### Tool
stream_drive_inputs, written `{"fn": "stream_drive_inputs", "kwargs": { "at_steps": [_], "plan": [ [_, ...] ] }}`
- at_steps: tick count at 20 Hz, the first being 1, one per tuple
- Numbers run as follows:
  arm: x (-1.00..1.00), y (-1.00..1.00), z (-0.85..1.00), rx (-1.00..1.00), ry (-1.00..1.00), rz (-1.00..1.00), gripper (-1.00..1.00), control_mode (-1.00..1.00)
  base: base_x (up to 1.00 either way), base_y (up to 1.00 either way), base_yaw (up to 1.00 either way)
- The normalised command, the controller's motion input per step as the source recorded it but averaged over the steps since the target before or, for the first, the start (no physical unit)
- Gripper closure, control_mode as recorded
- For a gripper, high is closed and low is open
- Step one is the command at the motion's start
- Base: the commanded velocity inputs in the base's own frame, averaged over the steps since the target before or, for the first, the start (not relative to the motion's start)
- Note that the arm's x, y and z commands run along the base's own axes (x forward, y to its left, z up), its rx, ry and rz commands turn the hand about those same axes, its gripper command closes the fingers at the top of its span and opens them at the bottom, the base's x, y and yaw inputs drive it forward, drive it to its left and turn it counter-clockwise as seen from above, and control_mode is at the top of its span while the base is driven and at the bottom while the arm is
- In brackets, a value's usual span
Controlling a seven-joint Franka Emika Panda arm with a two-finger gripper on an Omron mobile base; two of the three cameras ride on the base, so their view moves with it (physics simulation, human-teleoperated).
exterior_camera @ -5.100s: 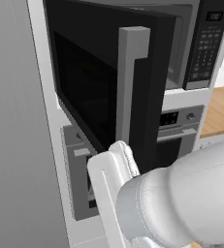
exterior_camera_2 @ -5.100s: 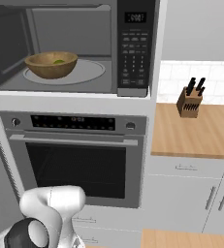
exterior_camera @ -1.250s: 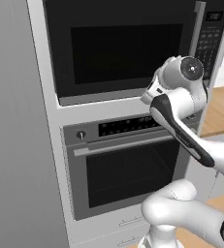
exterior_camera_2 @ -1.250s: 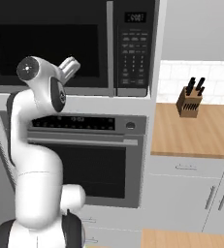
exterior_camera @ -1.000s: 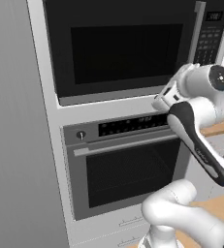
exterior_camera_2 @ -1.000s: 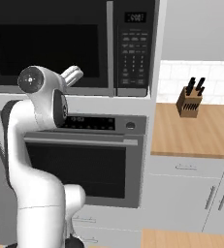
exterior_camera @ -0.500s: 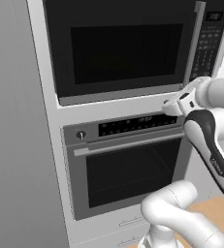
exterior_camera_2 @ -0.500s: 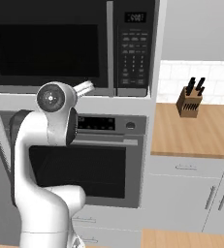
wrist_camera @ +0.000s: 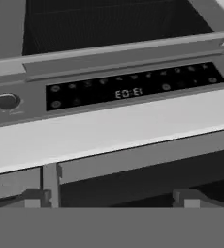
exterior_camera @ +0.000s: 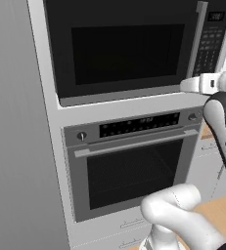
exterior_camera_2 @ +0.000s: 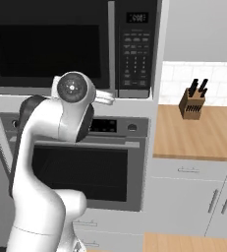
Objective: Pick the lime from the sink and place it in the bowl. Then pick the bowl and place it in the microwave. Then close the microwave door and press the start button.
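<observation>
The black microwave [exterior_camera: 124,49] [exterior_camera_2: 46,49] sits built in above the oven. The microwave door [exterior_camera: 129,53] is shut, its vertical silver handle [exterior_camera_2: 111,44] beside the keypad [exterior_camera_2: 136,54]. Nothing shows through the dark window, so the lime and the bowl are hidden. The sink is out of view. My gripper [exterior_camera_2: 109,98] [exterior_camera: 185,86] hovers at the microwave's lower edge, below the handle and keypad. It is open: in the hand view the fingertips [wrist_camera: 36,198] stand wide apart around nothing, my gripper [wrist_camera: 111,198] facing the white ledge and the microwave's underside.
Below is a black-and-silver oven [exterior_camera: 134,161] [exterior_camera_2: 85,162], its control panel [wrist_camera: 133,89] and a knob [wrist_camera: 7,101] close to the hand. A wooden counter [exterior_camera_2: 198,133] with a knife block [exterior_camera_2: 192,101] lies to the right. A tall grey panel [exterior_camera: 16,146] stands left.
The microwave door, open five seconds ago with the bowl inside, is now shut. Over the last second my hand swung right and down from the door's front to below the keypad.
</observation>
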Motion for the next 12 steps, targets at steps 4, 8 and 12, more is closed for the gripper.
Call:
{"fn": "stream_drive_inputs", "kwargs": {
  "at_steps": [4, 8, 12],
  "plan": [
    [0.0, -0.44, 0.04, 0.79, 0.29, -0.3, -1.0, -1.0, 0.0, 0.0, 0.0],
    [0.0, -0.69, 0.0, 0.88, 0.11, -0.21, -1.0, -1.0, 0.0, 0.0, 0.0],
    [0.12, -0.49, 0.0, 0.77, 0.0, -0.15, -1.0, -1.0, 0.0, 0.0, 0.0]
  ]
}}
